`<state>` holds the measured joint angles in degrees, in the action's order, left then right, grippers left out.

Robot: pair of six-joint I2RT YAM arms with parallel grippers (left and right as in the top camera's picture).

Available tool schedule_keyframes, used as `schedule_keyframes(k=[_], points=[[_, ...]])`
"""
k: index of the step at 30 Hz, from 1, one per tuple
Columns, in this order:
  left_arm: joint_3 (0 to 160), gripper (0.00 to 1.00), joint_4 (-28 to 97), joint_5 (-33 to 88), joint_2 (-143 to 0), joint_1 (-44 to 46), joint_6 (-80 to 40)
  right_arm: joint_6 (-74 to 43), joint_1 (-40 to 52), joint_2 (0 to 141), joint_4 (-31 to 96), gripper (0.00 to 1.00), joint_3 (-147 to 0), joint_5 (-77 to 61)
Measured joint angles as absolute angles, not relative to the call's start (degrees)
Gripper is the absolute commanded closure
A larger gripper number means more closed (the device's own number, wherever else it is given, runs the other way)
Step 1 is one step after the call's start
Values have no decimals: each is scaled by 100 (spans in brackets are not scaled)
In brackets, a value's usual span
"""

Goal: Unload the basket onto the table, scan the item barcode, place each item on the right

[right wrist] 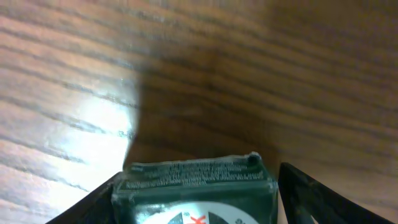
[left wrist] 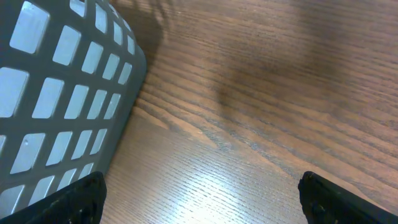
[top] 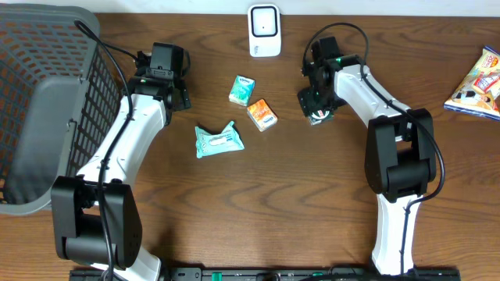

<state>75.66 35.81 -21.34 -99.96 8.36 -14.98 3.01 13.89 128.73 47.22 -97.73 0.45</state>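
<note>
A dark green packet [right wrist: 194, 182] with fine print and a white and red label lies between the fingers of my right gripper [right wrist: 198, 199]. The left finger touches it, while a thin gap shows at the right finger [right wrist: 311, 196], so the jaws are open around it. From overhead, the right gripper [top: 318, 109] hangs over the packet [top: 320, 118], below and right of the white scanner [top: 264, 31]. My left gripper [top: 166, 56] sits beside the basket. In the left wrist view the left gripper [left wrist: 199, 202] is wide open over bare wood.
A grey mesh basket [top: 43, 101] fills the left side, its wall [left wrist: 56, 106] close to the left gripper. A green and white box [top: 243, 90], an orange box [top: 262, 115] and a teal wipes pack [top: 219, 141] lie mid-table. A snack bag [top: 478, 83] lies far right.
</note>
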Motion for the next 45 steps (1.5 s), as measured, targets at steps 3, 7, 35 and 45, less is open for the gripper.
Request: schedule_keyframes(k=[3,7,35,45], points=[[7566,2,3581,-2132,-9996,836,-1498,287,1389,12873,4565,29,-9773,-97],[7566,2,3581,-2132,-9996,836,-1498,255,1389,12873,4421,33,-9773,-266],[7566,2,3581,-2132,-9996,836,-1498,344,1389,12864,4869,46,-9773,-263],[7566,2,3581,-2132,-9996,836,-1498,311,1372,12860,4869,50,-9778,-429]])
